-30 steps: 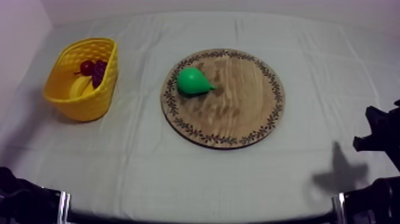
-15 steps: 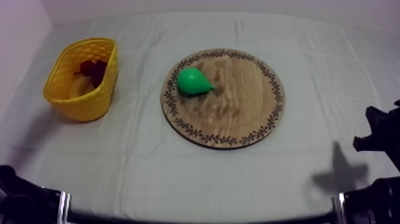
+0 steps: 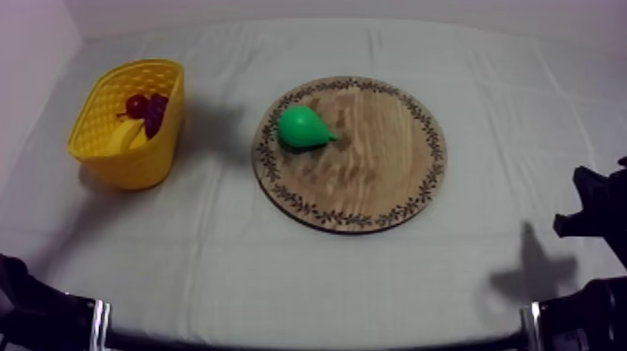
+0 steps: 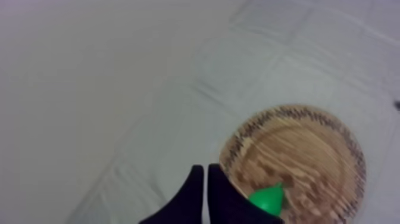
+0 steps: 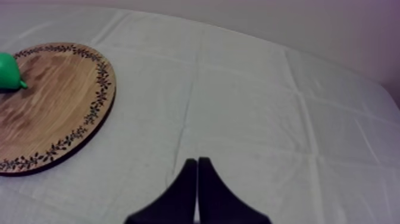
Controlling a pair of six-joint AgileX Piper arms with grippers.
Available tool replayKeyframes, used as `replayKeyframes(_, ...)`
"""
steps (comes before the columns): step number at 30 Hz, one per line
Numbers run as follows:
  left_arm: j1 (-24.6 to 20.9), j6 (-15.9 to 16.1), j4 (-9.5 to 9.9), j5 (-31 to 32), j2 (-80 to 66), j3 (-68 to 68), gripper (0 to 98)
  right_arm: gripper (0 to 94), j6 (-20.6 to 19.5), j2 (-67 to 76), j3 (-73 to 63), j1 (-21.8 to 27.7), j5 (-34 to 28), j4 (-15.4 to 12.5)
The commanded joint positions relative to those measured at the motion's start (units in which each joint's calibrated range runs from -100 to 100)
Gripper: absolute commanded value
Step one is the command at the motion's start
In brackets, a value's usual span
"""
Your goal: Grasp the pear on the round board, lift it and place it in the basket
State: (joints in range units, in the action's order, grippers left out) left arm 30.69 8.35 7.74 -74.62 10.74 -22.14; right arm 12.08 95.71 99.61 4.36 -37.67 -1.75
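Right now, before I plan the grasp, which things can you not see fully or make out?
Top view: the near wall of the yellow basket hides the lower parts of the fruit inside; the pale yellow piece cannot be named surely.
Left wrist view: the shut left tool hides part of the pear.
Right wrist view: the edge cuts off the pear and the wooden board.

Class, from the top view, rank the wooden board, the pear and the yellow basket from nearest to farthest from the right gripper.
1. wooden board, at mid-table.
2. pear, on the board's left part.
3. yellow basket, at the table's far left.
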Motion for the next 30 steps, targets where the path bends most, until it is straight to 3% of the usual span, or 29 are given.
replayKeyframes(1, 1.02, -0.45, 0.82, 0.58, 0.30, 3.14, 0.0, 0.3, 0.01, 0.05, 0.05, 0.00, 0.01, 0.02)
replayKeyframes(5, 2.81, -1.58, 2.40, 2.57, 0.89, 9.08, 0.0, 0.3, 0.04, 0.05, 0.05, 0.00, 0.01, 0.02)
replayKeyframes(12, 4.41, -1.70, 2.92, 3.94, 1.27, 17.91, 0.0, 0.3, 0.02, 0.05, 0.05, 0.00, 0.01, 0.02)
replayKeyframes(21, 3.51, 0.71, 1.06, 3.60, 1.36, 20.96, 2.8, 0.3, 0.01, 0.05, 0.05, 0.00, 0.01, 0.02)
replayKeyframes(24, 3.17, -0.21, 1.19, 2.53, 1.42, 20.37, 19.4, 0.3, 0.01, 0.05, 0.05, 0.00, 0.01, 0.02)
replayKeyframes(28, 2.51, -1.28, 1.26, -0.56, 1.44, 20.32, 58.3, 0.3, 0.01, 0.05, 0.05, 0.00, 0.01, 0.02)
replayKeyframes(30, 2.22, -1.03, 1.19, -2.27, 1.45, 20.48, 73.1, 0.3, 0.01, 0.05, 0.05, 0.00, 0.01, 0.02)
